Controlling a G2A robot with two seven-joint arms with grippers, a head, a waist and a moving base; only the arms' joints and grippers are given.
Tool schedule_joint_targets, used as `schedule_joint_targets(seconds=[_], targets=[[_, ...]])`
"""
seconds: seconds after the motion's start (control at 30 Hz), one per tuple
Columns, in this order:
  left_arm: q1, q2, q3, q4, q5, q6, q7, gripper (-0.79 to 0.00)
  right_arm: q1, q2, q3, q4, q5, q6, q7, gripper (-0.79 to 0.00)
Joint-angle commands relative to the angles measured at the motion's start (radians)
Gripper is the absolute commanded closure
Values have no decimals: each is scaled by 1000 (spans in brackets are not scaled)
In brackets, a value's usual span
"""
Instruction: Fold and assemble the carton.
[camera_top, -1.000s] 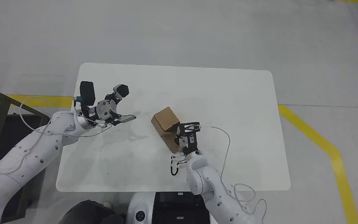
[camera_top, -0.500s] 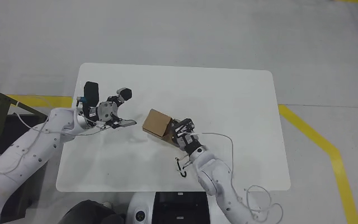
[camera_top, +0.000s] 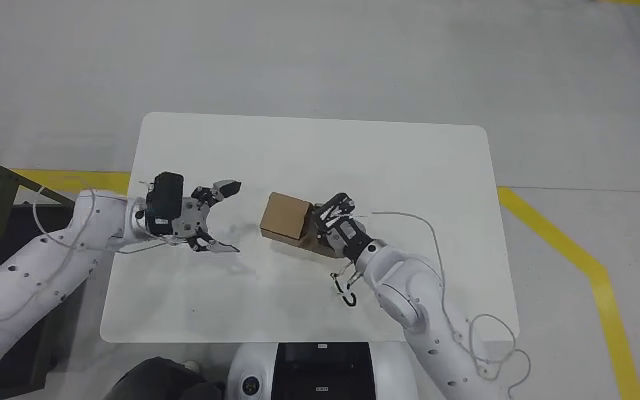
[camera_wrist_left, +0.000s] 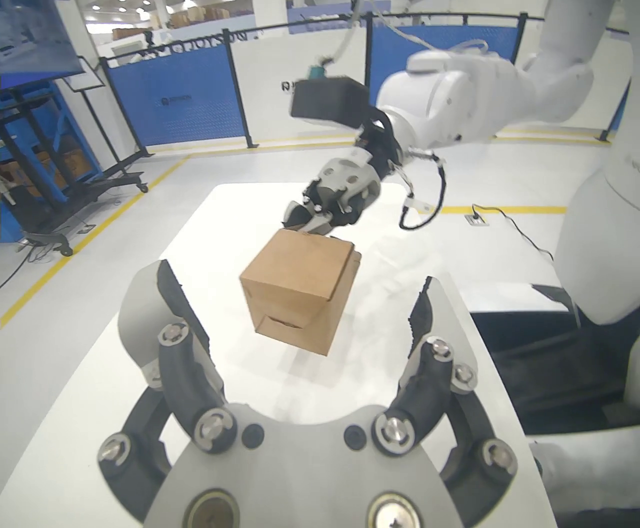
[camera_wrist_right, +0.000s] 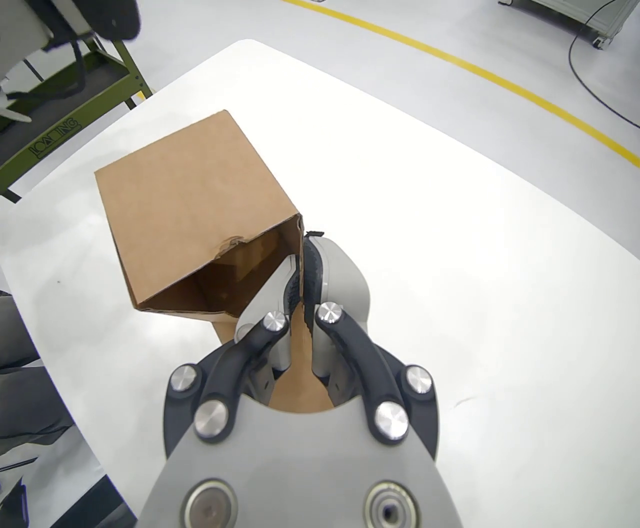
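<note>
Near the middle of the white worktop (camera_top: 420, 170) — one brown carton (camera_top: 284, 215), box-shaped and tilted.

- Right gripper (camera_top: 322, 224): clenched on the carton's side wall at its open end, with one finger inside the box and one outside. A loose flap (camera_wrist_right: 299, 387) lies beneath it.
- Left gripper (camera_top: 228, 216): released and spread wide, facing the carton's closed end — near it, not touching.
- Closed end: carries a curved slot near its lower edge.
- Contact: the carton's lower edge is held clear of the worktop.
</note>
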Motion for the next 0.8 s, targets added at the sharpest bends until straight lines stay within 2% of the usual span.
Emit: schedule_joint_targets(seconds=[0.0, 0.33, 0.47, 0.63, 0.77], targets=[[-2, 2, 7, -9, 37, 22, 22, -785, 0, 0, 0, 0, -2, 1, -2, 0], [-2, 2, 7, -9, 37, 22, 22, -785, 0, 0, 0, 0, -2, 1, -2, 0], [-2, 2, 7, -9, 37, 22, 22, -785, 4, 2, -5, 17, -14, -15, -37, 0], [0, -10, 0, 8, 21, 66, -96, -785, 38, 7, -2, 29, -23, -80, -65, 0], [-22, -32, 10, 20, 20, 70, -175, -785, 68, 11, -2, 31, -22, -138, -68, 0]])
